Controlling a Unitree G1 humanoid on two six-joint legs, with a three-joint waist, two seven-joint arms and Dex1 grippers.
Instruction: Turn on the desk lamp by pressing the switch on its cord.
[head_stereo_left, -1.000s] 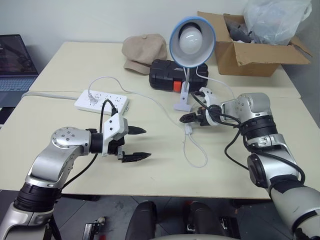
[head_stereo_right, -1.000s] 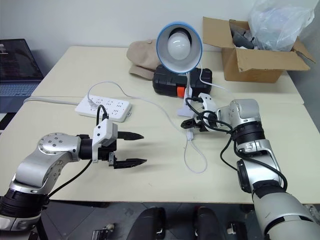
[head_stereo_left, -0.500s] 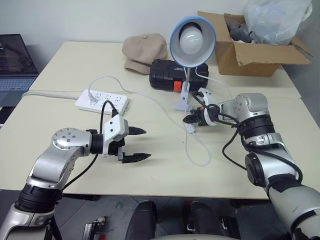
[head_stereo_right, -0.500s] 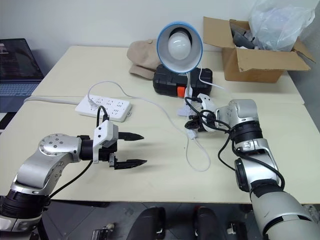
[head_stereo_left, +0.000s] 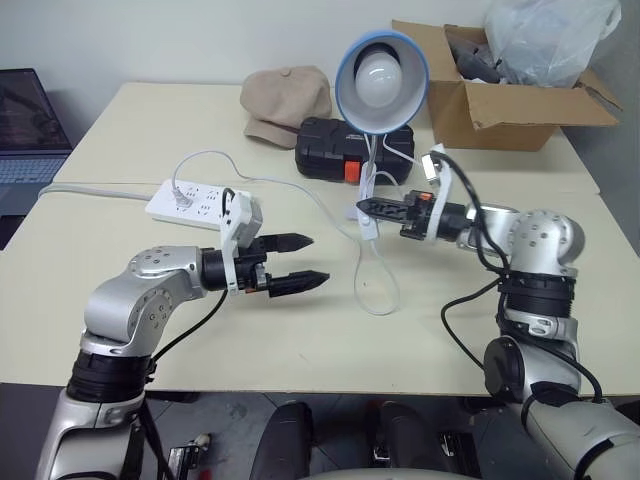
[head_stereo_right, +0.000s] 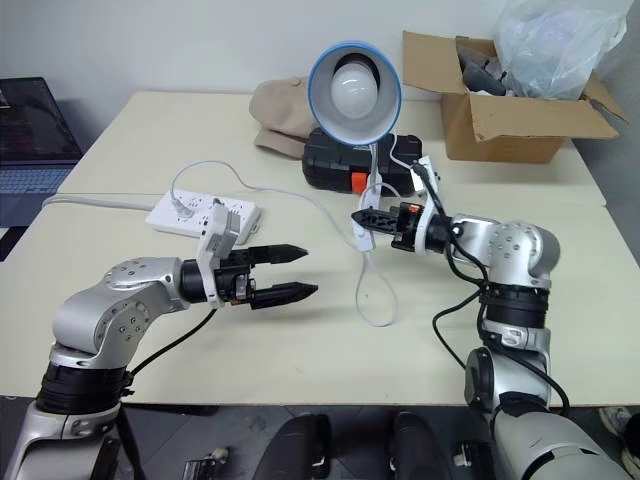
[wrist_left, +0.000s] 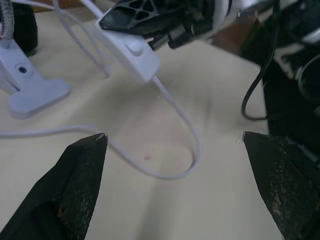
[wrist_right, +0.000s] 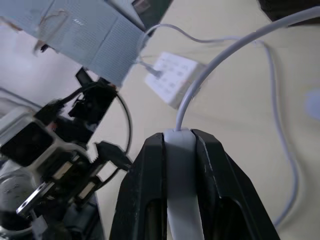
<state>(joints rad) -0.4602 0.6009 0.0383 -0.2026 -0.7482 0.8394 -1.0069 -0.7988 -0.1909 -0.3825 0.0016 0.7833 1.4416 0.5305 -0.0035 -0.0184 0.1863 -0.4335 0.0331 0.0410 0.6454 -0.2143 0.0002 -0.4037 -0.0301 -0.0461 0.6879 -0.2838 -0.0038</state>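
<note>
The desk lamp (head_stereo_left: 381, 68), with a light-blue shade and a white bulb, stands at the middle back of the table on its white clip base (wrist_left: 30, 90). My right gripper (head_stereo_left: 362, 207) is shut on the white switch (head_stereo_right: 360, 232) and holds it above the table; the switch (wrist_right: 179, 200) sits clamped between the two black fingers. The thin white cord (head_stereo_left: 377, 292) hangs from the switch in a loop onto the tabletop. My left gripper (head_stereo_left: 310, 260) is open, level and pointing right, a short way left of the switch (wrist_left: 131, 47), with nothing between its fingers.
A white power strip (head_stereo_left: 195, 203) lies at the left behind my left arm. A black case (head_stereo_left: 330, 160) and a beige hat (head_stereo_left: 285, 100) sit behind the lamp. A cardboard box (head_stereo_left: 500, 115) stands at the back right, a laptop (head_stereo_left: 28, 130) at the far left.
My right gripper has shut on the switch and raised it off the table, pulling the cord loop up. My left gripper has risen, rolled and moved right toward the switch.
</note>
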